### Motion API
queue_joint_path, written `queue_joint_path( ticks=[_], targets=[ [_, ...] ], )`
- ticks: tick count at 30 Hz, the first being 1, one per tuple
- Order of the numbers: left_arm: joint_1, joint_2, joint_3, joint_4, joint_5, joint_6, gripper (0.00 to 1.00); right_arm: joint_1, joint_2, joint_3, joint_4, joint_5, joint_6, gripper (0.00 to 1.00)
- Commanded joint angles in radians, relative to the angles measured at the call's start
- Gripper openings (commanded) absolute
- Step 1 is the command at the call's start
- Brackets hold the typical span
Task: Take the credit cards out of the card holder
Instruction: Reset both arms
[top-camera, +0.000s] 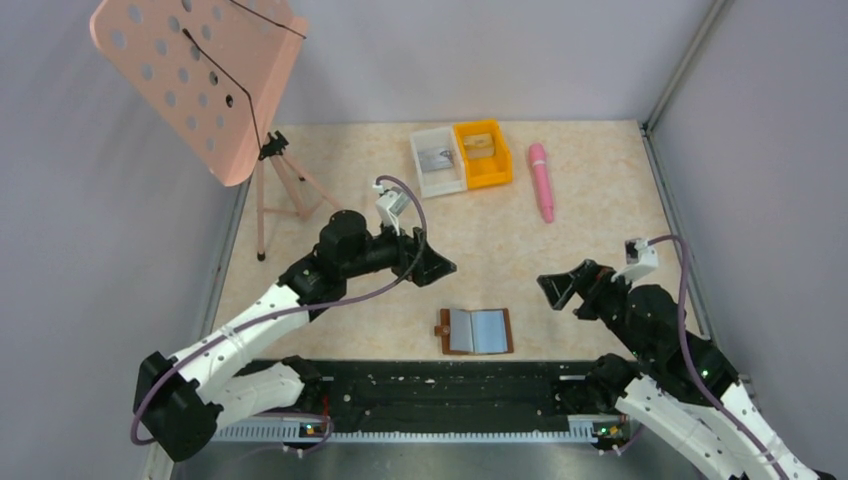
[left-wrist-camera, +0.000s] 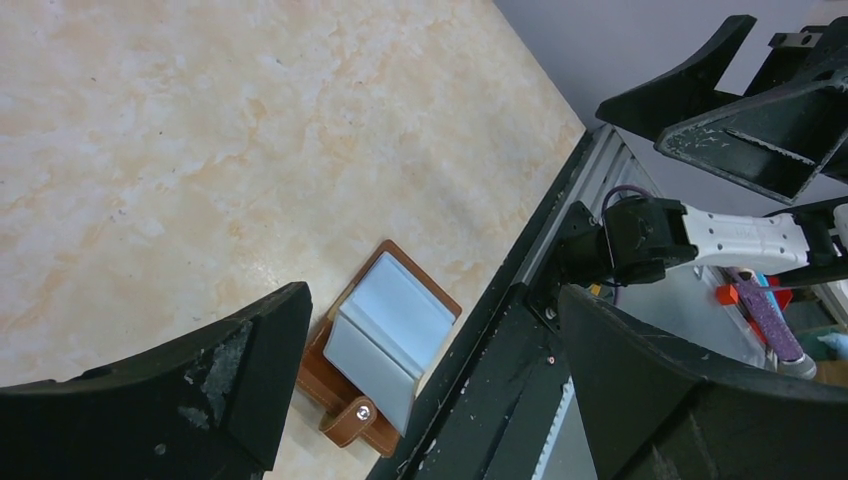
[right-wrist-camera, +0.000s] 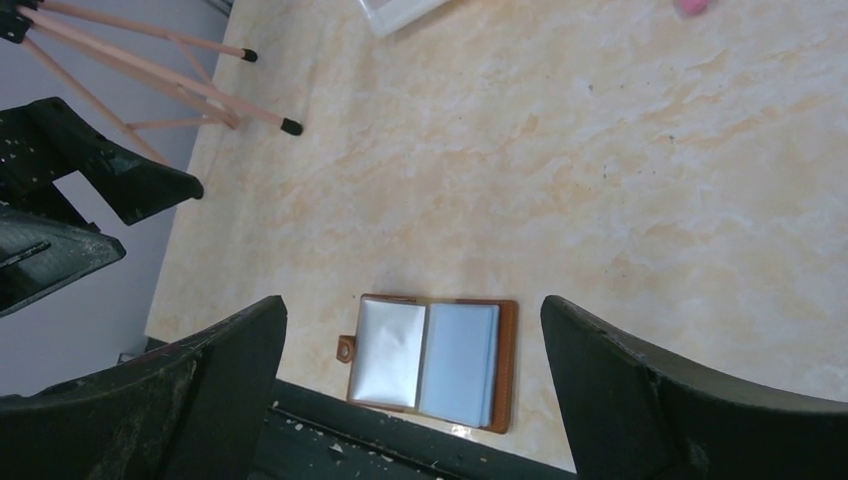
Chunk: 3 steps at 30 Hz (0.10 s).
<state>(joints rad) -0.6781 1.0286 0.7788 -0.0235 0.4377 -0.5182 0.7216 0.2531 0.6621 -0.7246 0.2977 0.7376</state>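
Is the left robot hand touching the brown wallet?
Apart. The top view shows bare table between the open left gripper and the card holder.

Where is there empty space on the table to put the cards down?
The widest bare patch lies between the white bin and orange bin at the back and the card holder in front. Crowded: near the stand legs, and beside the left hand and right hand.

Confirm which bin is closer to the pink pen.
The orange bin. It sits between the white bin and the pink pen, so the white one is farther off.
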Motion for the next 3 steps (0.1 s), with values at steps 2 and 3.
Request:
queue_joint_path(
  ticks=[2, 3],
  targets=[
    [-0.005, -0.037, -0.018, 0.055, -0.005, 0.021, 0.99, -0.008, 0.008, 0.003, 0.053, -0.005, 0.012, 0.98],
    [-0.006, -0.042, -0.026, 0.064, -0.010, 0.019, 0.99, -0.008, 0.009, 0.000, 0.053, -0.004, 0.013, 0.98]
  ],
)
